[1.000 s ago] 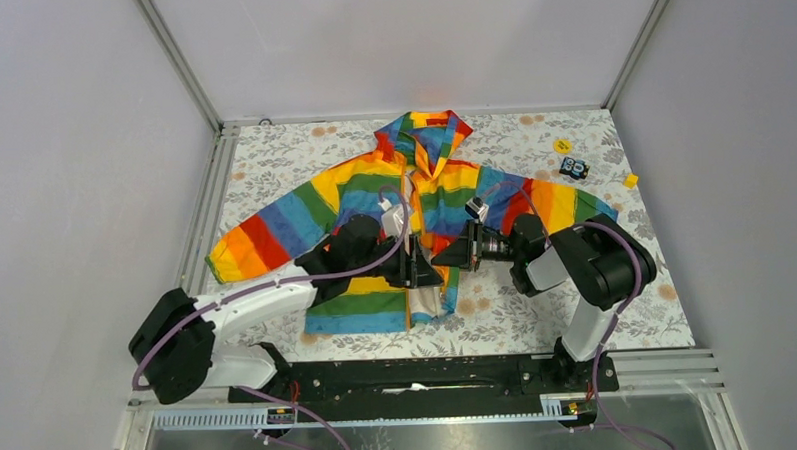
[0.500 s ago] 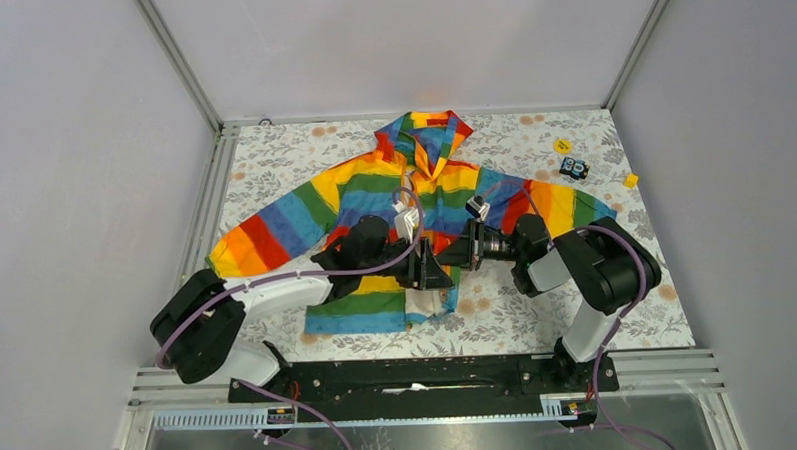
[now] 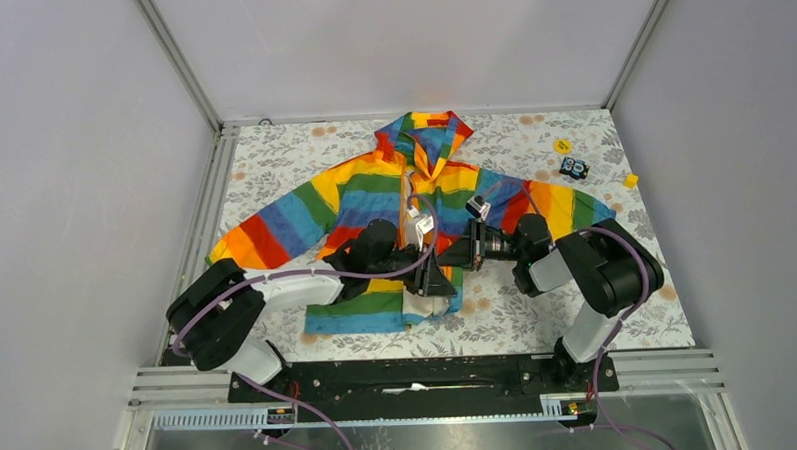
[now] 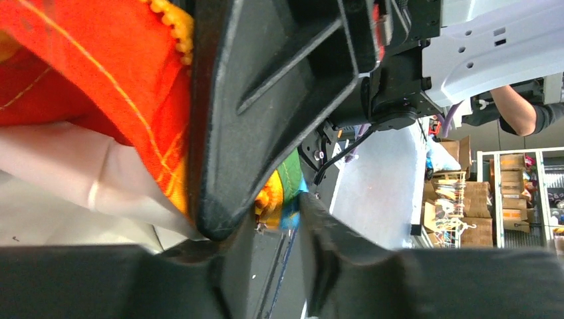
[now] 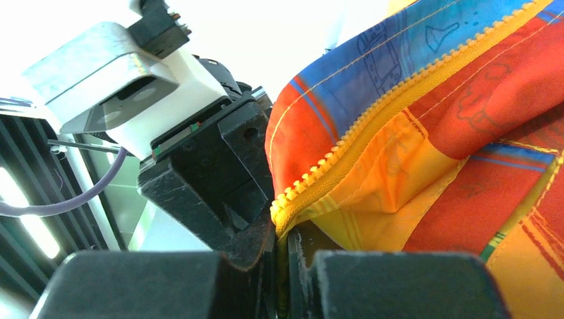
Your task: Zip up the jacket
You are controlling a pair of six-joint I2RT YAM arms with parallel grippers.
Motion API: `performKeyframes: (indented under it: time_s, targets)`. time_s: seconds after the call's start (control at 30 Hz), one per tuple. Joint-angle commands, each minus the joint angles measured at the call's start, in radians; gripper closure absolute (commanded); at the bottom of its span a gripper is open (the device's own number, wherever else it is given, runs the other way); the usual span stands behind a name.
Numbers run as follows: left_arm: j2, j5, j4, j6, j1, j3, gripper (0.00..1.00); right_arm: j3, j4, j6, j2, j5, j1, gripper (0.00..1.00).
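The rainbow-striped jacket (image 3: 373,186) lies flat on the floral table, hood at the back and its front open at the lower part. My right gripper (image 3: 454,255) is shut on the jacket's yellow zipper edge (image 5: 346,143); the tape sits pinched in the narrow slit between the fingers of this gripper (image 5: 282,249). My left gripper (image 3: 434,276) meets it from the left at the lower front. In the left wrist view the left gripper (image 4: 273,232) shows a small empty gap between its fingers. The white lining (image 4: 80,179) lies beside it and the right gripper's finger (image 4: 266,100) fills the middle.
A yellow disc (image 3: 562,145), a small blue-black object (image 3: 573,167) and a yellow cube (image 3: 630,180) lie at the back right. Metal rails run along the left side (image 3: 200,232) and the front edge (image 3: 430,374). Grey walls enclose the table.
My left arm has swung right and brought its gripper up against the right gripper at the zipper. The right gripper has barely moved. The lower front panel has bunched a little.
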Motion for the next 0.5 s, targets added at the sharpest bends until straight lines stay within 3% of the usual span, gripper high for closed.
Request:
performKeyframes:
  time_s: [0.0, 0.1, 0.23, 0.3, 0.43, 0.47]
  targets:
    - [-0.002, 0.019, 0.091, 0.023, -0.006, 0.026, 0.78, 0.002, 0.184, 0.005, -0.047, -0.043, 0.000, 1.00]
    - [-0.049, -0.041, 0.025, 0.033, -0.006, 0.026, 0.92, -0.001, 0.153, -0.017, -0.046, -0.037, 0.001, 0.98]
    - [-0.118, -0.202, -0.143, 0.006, -0.006, 0.040, 1.00, -0.002, -0.059, -0.126, -0.059, 0.030, 0.001, 0.73]
    - [-0.123, -0.320, -0.280, -0.026, -0.007, 0.073, 1.00, 0.008, -0.332, -0.263, -0.116, 0.109, 0.001, 0.62]
    - [-0.106, -0.496, -0.441, -0.039, -0.053, 0.135, 1.00, 0.143, -1.191, -0.666, -0.316, 0.430, 0.001, 0.37]
    - [-0.105, -0.534, -0.448, -0.037, -0.071, 0.140, 1.00, 0.162, -1.286, -0.707, -0.363, 0.505, 0.001, 0.31]
